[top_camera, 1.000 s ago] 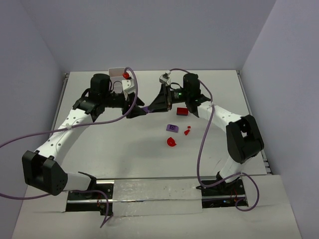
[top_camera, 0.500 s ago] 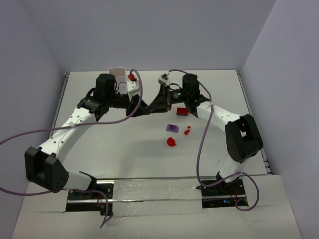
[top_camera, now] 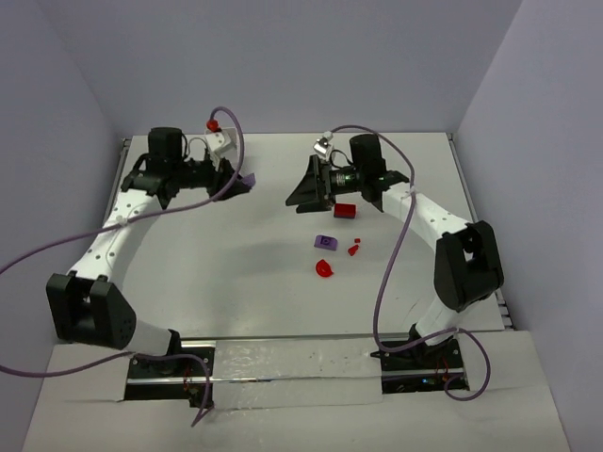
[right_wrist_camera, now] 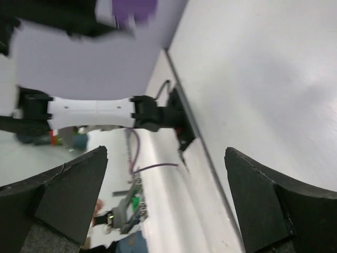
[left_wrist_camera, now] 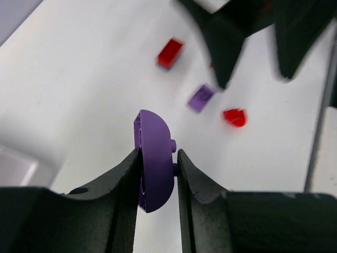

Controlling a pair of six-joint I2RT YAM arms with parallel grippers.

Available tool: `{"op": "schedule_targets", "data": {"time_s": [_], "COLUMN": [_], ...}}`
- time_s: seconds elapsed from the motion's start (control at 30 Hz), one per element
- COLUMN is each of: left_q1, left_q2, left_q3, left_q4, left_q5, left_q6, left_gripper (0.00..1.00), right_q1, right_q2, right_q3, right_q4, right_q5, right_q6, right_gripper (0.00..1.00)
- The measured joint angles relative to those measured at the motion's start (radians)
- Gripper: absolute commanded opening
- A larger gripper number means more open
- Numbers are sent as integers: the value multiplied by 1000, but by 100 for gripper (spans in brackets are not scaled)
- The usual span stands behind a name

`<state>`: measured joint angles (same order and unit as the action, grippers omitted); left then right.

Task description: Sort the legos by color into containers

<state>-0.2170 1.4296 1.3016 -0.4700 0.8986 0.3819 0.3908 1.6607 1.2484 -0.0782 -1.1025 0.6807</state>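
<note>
My left gripper (left_wrist_camera: 158,153) is shut on a purple half-round lego (left_wrist_camera: 155,158), held on edge above the table; from above the gripper (top_camera: 237,182) hangs at the back left with the purple piece (top_camera: 249,179) at its tip. My right gripper (top_camera: 300,193) is open and holds nothing, with wide-spread jaws (right_wrist_camera: 166,152) pointing left. On the table lie a red brick (top_camera: 344,210), a purple brick (top_camera: 326,242), a tiny red piece (top_camera: 354,249) and a red round piece (top_camera: 324,268). The containers do not show clearly; a pale corner (left_wrist_camera: 13,166) sits at the left edge of the left wrist view.
The table's raised rim (top_camera: 124,151) runs along the left side, and another rim (top_camera: 454,151) along the right. Purple cables (top_camera: 57,250) loop off both arms. The right wrist view looks across to my left arm (right_wrist_camera: 89,113) and the table's near edge.
The two grippers met over the table's middle with the purple piece between them. The right gripper has opened, and the left has drawn back to the left with the piece.
</note>
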Motion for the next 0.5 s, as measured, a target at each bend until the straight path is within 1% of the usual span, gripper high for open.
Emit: {"op": "schedule_targets", "data": {"time_s": [0.07,0.17,0.27,0.4,0.47,0.5], "left_q1": [54,94,105,109,112,113], "left_q2": [73,203,355,566,653,683], "left_q3": [105,286,503,772,860,877], "left_q4": [-68,-151,-251,-351,-370,-375], "left_q5": [-57,-149,-226,-317,-357,-374], "left_q6": [63,188,305,440,491,514], "left_gripper": [0,1,1,1,1,1], "right_q1": [-20,-38,-39,-38,-37,-37], "right_q2": [-18,-21,-21,-21,-21,-20], "right_q3": [29,106,195,258,260,260], "right_q4": [-97,-230,-390,-528,-587,-619], "right_q5": [46,123,200,324,398,437], "right_q6": [-87,-225,-387,-582,-663,-704], "right_gripper": [100,100,100,100,100,100]}}
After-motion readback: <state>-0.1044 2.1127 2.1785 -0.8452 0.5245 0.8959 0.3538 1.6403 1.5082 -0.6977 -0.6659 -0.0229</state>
